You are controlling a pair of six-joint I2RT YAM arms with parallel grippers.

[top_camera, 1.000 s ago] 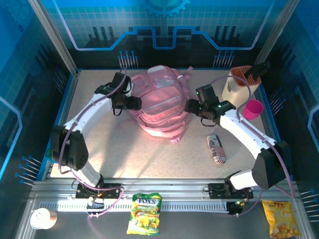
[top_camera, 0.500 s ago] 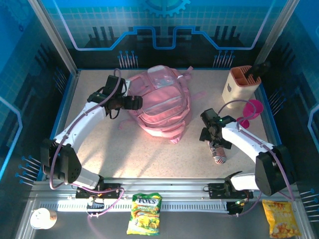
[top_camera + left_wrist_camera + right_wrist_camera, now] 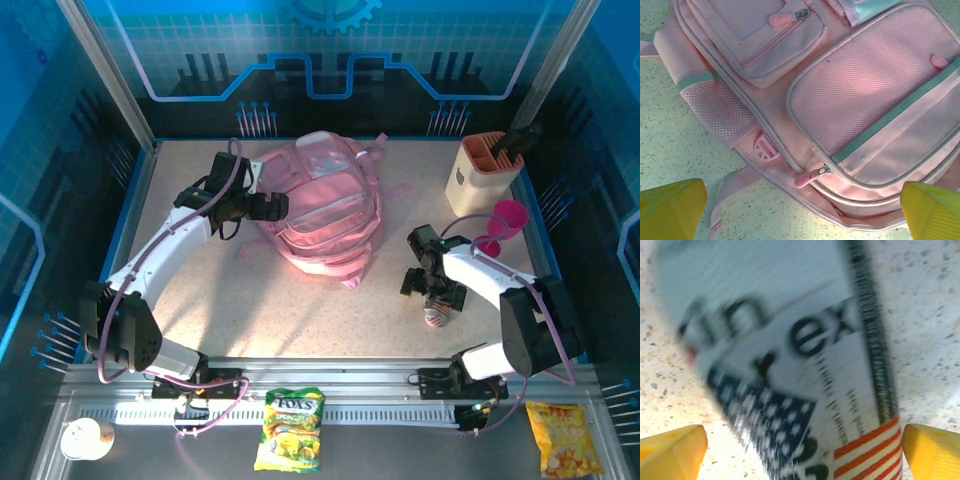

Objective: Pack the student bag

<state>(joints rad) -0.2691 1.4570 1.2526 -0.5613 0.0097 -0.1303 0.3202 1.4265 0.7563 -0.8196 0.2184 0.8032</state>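
Student bag lies flat on the table, centre-left toward the back, pink with pale trim, pockets up. From the top view I see the left gripper at the bag's left edge with its jaws apart and nothing in them. The right gripper is well apart from the bag on the right half of the table, pointing down over a small can lying on its side. A cream pen holder stands at the back right with a pink cup just in front of it. On the near rail sit a candy bag, a yellow snack bag and a white round item. Left wrist view: both yellow fingertips sit wide apart in the bottom corners above the bag's lower edge. A pink zipper pull lies between them and a mesh side pocket is at left. Right wrist view: it is blurred, but the fingertips stand wide on either side of the can, whose printed label has red stripes and a starred patch. The jaws are spread rather than clamped. I can't tell whether the right-hand tip touches the can.
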